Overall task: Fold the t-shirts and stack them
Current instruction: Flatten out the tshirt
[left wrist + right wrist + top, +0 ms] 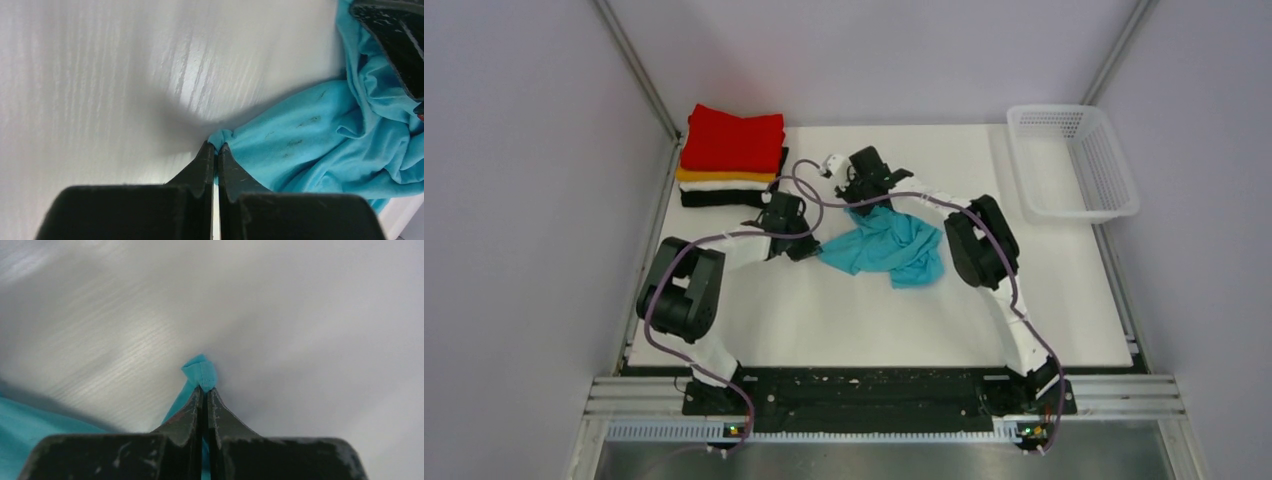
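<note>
A crumpled turquoise-blue t-shirt lies mid-table between the two arms. My left gripper is shut on its left corner; in the left wrist view a small fold of the turquoise t-shirt sticks out past the fingertips of the left gripper. My right gripper is shut on the shirt's far edge, with a tuft of cloth pinched at the tips of the right gripper. Folded red, orange, white and black t-shirts sit stacked at the back left.
A white plastic mesh basket stands at the back right, overhanging the table's right edge. The white table is bounded by metal frame posts and grey walls at the back and both sides.
</note>
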{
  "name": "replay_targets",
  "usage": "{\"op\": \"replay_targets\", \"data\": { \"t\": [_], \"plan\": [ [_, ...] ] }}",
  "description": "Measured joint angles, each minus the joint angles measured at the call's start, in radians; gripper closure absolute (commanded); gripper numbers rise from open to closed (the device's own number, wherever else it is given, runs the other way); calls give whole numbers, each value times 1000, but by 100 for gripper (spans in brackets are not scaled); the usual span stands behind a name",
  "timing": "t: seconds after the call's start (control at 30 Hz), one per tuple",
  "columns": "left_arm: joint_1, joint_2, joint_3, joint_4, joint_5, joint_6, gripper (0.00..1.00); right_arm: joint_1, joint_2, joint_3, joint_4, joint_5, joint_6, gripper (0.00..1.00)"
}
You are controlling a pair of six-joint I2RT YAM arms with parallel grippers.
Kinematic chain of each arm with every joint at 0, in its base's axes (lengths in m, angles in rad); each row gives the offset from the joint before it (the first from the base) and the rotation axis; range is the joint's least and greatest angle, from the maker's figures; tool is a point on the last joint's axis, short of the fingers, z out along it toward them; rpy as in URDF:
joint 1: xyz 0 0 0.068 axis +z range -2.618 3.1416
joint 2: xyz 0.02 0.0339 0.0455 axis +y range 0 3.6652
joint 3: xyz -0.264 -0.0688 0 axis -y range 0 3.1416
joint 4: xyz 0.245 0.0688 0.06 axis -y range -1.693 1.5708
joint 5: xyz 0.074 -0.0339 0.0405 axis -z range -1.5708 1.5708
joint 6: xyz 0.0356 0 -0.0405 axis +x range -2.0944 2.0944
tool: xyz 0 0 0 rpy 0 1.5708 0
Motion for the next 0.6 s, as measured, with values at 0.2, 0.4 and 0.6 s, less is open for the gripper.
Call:
{"op": "replay_targets", "data": {
  "t": [0.2, 0.4, 0.6],
  "plan": [
    [0, -122, -31, -79, -68, 11, 100, 9, -241, -377, 272, 300, 171, 100],
    [0, -416, -72, -159, -184, 21, 100, 9, -708, -755, 583, 577, 301, 100],
    [0, -737, -66, -255, -271, 45, 100, 9, -1158, -918, 723, 714, 359, 100]
  ]
}}
